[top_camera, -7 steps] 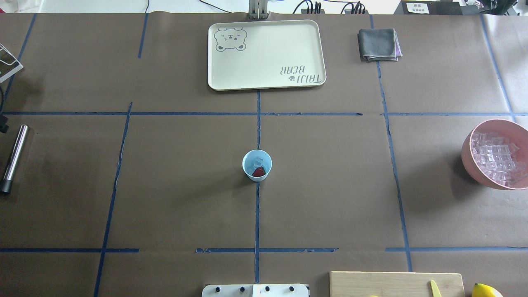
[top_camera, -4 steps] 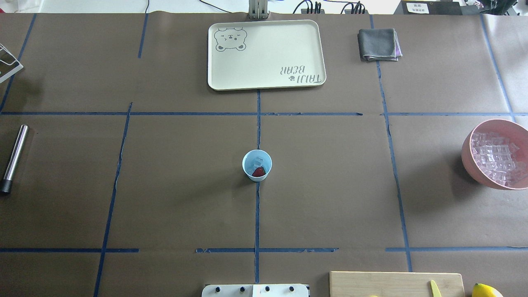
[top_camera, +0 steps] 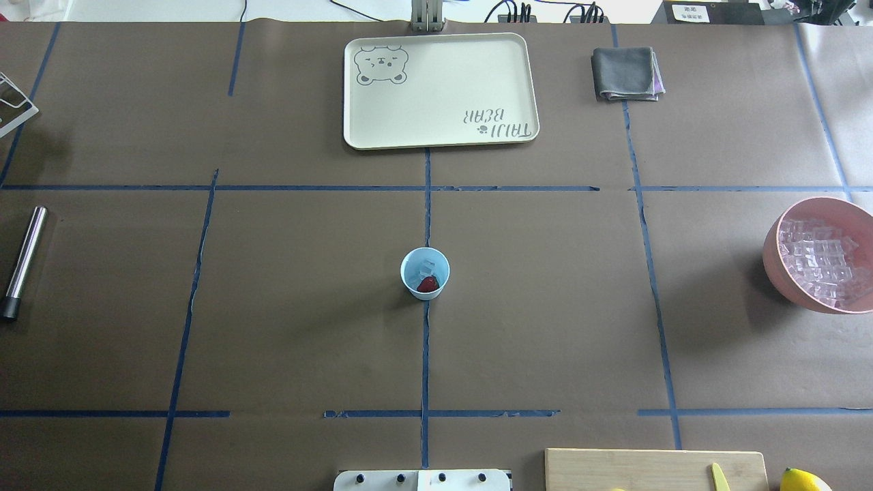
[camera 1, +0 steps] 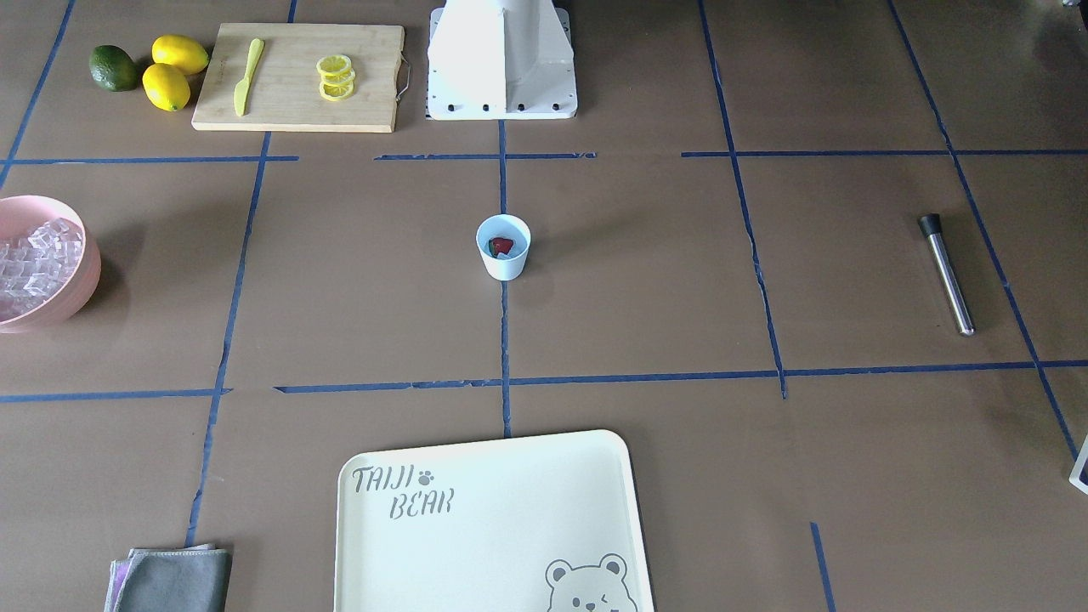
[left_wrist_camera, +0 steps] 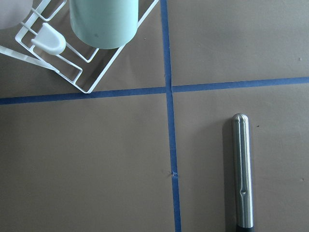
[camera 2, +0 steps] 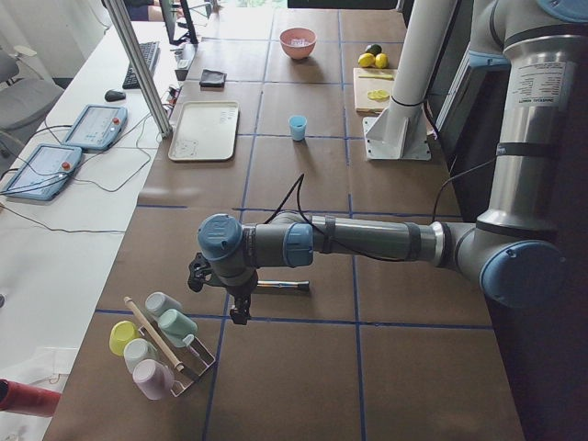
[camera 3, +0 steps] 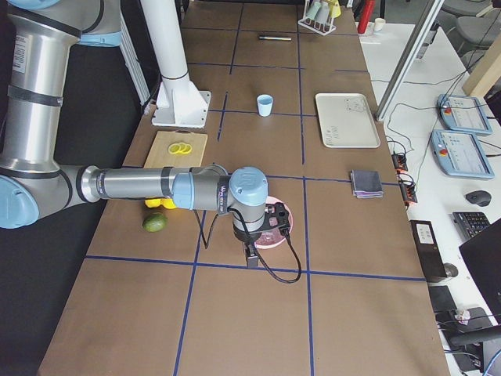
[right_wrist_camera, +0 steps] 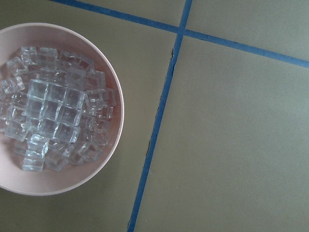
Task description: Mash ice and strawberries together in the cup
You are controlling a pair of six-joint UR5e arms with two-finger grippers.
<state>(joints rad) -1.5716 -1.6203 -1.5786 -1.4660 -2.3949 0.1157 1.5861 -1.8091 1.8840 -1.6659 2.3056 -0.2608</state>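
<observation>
- Light-blue tapered plastic cup stands upright at the middle of the brown paper-covered table, on a blue tape line.
- Inside the cup lie a small red strawberry with a green cap and a few clear ice cubes. The berry is on the side nearer the robot and the cubes are on the far side.
- Well to the robot's left of the cup, a steel rod with a black end lies flat. The left gripper hangs high above the table, beside a white wire rack of pastel cups. Whether its fingers are spread or pressed together cannot be told.
- Well to the robot's right of the cup sits a round pink bowl heaped with more clear cubes. The right gripper hangs at the bowl's edge, and its fingers' state cannot be told either.
- Beyond the cup, away from the robot, lies a cream rectangular tray with a bear print, with a folded grey cloth off to its right.
- Nearer the robot than the cup, to its right, a wooden cutting board carries yellow lemon slices and a yellow knife.
</observation>
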